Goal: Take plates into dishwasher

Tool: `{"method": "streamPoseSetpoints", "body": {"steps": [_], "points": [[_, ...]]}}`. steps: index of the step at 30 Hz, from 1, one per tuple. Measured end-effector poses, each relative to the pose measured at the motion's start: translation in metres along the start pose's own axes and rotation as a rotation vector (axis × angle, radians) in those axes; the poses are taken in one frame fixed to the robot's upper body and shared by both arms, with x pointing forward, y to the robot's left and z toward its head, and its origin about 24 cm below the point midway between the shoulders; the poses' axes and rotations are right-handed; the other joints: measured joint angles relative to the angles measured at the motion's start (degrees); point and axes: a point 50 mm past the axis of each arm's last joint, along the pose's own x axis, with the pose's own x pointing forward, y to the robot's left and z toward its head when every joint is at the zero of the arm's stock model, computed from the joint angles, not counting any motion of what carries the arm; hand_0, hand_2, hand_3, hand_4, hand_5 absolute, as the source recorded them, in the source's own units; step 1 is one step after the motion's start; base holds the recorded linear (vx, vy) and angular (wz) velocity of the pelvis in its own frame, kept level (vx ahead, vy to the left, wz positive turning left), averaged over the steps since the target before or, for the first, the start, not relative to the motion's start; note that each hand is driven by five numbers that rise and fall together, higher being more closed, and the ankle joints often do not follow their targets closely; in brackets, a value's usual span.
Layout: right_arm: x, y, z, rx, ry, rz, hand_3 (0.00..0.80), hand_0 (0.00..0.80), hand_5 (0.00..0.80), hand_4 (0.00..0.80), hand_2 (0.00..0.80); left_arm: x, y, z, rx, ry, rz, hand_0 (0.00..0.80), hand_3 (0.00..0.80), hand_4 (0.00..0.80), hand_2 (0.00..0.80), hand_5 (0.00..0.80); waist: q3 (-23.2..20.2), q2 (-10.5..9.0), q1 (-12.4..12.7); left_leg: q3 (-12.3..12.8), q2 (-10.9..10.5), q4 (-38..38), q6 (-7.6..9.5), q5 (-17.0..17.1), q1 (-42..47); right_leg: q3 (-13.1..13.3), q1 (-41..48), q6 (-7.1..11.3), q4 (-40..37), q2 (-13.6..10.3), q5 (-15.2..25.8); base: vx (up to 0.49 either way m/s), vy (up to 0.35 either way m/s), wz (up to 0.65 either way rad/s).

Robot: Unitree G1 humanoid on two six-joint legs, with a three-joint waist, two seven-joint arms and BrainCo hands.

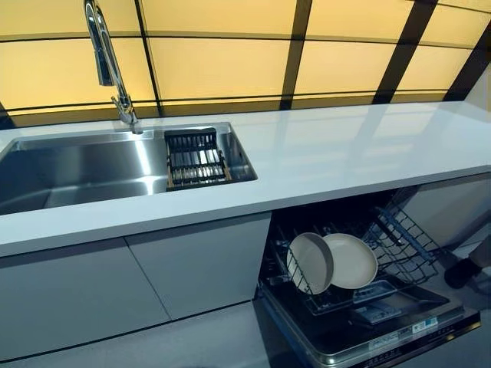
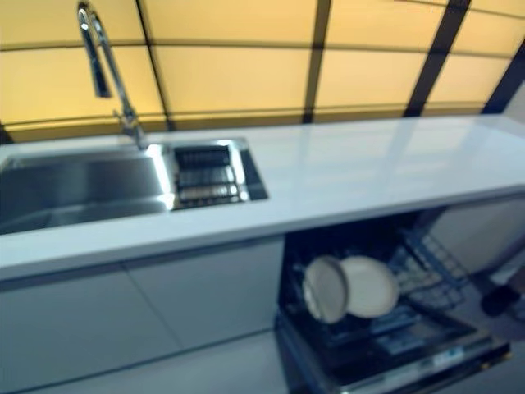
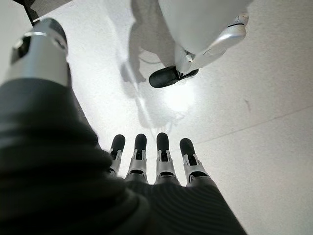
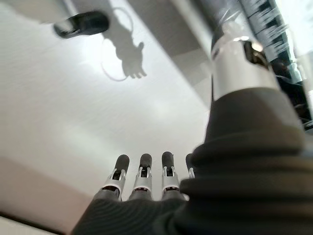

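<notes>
Two beige plates (image 1: 311, 263) (image 1: 351, 261) stand on edge in the lower rack (image 1: 399, 241) of the open dishwasher (image 1: 368, 326) under the white counter. Neither hand shows in the eye views. In its own wrist view my left hand (image 3: 151, 164) hangs above the pale floor with straight fingers and holds nothing. My right hand (image 4: 142, 183) hangs the same way over the floor, fingers straight and empty.
A steel sink (image 1: 92, 169) with a tall tap (image 1: 107, 65) and a black drainer basket (image 1: 196, 159) sits at the counter's left. White counter (image 1: 360, 153) runs to the right. Grey cabinet doors (image 1: 130, 284) stand left of the dishwasher. A dark shoe (image 1: 460, 272) shows at far right.
</notes>
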Motion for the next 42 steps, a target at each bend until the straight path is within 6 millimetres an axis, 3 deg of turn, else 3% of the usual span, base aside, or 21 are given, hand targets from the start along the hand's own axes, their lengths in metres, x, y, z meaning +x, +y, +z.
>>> {"method": "streamPoseSetpoints", "body": {"steps": [5,7,12,15,20,23,35,39,42], "points": [[0.0,0.024,-0.01,0.055,0.018,0.071,0.0,0.0,0.0,0.0,0.0,-0.001,0.003,0.011,0.002,-0.044,0.006,0.0,0.0,0.0,0.0,0.0,0.8,-0.55,0.03,-0.1,-1.0,0.06,-0.09,0.55,-1.68,0.09,-2.23,0.77,0.53,-1.08,0.55,-0.197,-0.062,0.01],[-0.001,0.029,-0.006,0.079,0.005,0.09,0.0,0.0,0.0,0.0,0.0,-0.002,0.003,0.014,0.002,-0.056,0.004,0.0,0.0,0.0,0.0,0.0,1.72,0.4,-0.09,-0.59,-1.42,0.1,-0.01,1.33,-3.11,0.06,-3.53,1.12,0.73,-1.47,0.83,-0.194,-0.047,0.12],[-0.005,0.045,0.021,0.202,-0.066,0.158,0.0,0.0,0.0,0.0,0.0,-0.003,-0.001,0.025,-0.026,-0.103,-0.012,0.0,0.0,0.0,0.0,0.0,5.93,5.45,-0.12,-0.87,-2.32,0.12,0.71,1.99,-5.89,0.0,-5.78,1.58,0.31,-2.2,1.94,-0.183,-0.015,0.04],[-0.008,0.053,0.039,0.254,-0.121,0.19,0.0,0.0,0.0,0.0,0.0,-0.004,-0.003,0.029,-0.027,-0.119,-0.019,0.0,0.0,0.0,0.0,0.0,8.01,7.53,-0.1,-0.85,-2.7,0.11,0.85,2.37,-6.48,0.01,-6.35,1.76,-0.03,-2.57,2.24,-0.178,0.083,0.0],[-0.014,0.049,0.07,0.378,-0.235,0.211,0.0,0.0,0.0,0.0,0.0,-0.008,-0.012,0.046,-0.016,-0.201,-0.051,0.0,0.0,0.0,0.0,0.0,11.04,9.62,-1.33,-0.77,-4.77,0.07,1.78,2.77,-8.19,0.03,-7.68,2.81,-0.52,-4.56,2.9,-0.094,0.102,0.05],[-0.016,0.041,0.078,0.442,-0.28,0.218,0.0,0.0,0.0,0.0,0.0,-0.011,-0.02,0.058,-0.026,-0.257,-0.079,0.0,0.0,0.0,0.0,0.0,12.24,11.08,-1.83,-0.69,-5.82,0.03,2.32,2.73,-8.18,0.1,-7.76,3.39,-0.84,-5.62,3.24,-0.045,0.103,-0.02],[-0.039,0.051,0.119,0.621,-0.514,0.483,0.0,0.0,0.0,0.0,0.0,-0.015,-0.056,0.061,-0.061,-0.304,-0.187,0.0,0.0,0.0,0.0,0.0,15.02,16.55,-4.75,-0.5,-6.15,-0.33,3.19,3.17,-10.11,1.77,-11.11,3.42,-1.44,-6.06,5.17,-0.037,0.039,-0.1],[-0.073,0.065,0.155,0.607,-0.731,0.672,0.0,0.0,0.0,0.0,0.0,-0.014,-0.06,0.057,-0.075,-0.293,-0.208,0.0,0.0,0.0,0.0,0.0,15.12,17.06,-5.29,-0.52,-6.08,-0.33,3.19,3.18,-9.92,1.77,-11.61,3.07,-1.42,-6.05,6.14,0.009,-0.005,-0.12],[-0.075,0.066,0.159,0.614,-0.739,0.675,0.0,0.0,0.0,0.0,0.0,-0.014,-0.062,0.058,-0.073,-0.292,-0.218,0.0,0.0,0.0,0.0,0.0,15.1,17.07,-4.97,-0.7,-6.15,-0.28,2.93,3.46,-9.86,1.65,-11.4,3.05,-1.16,-6.05,6.46,0.033,-0.005,0.02]]}}
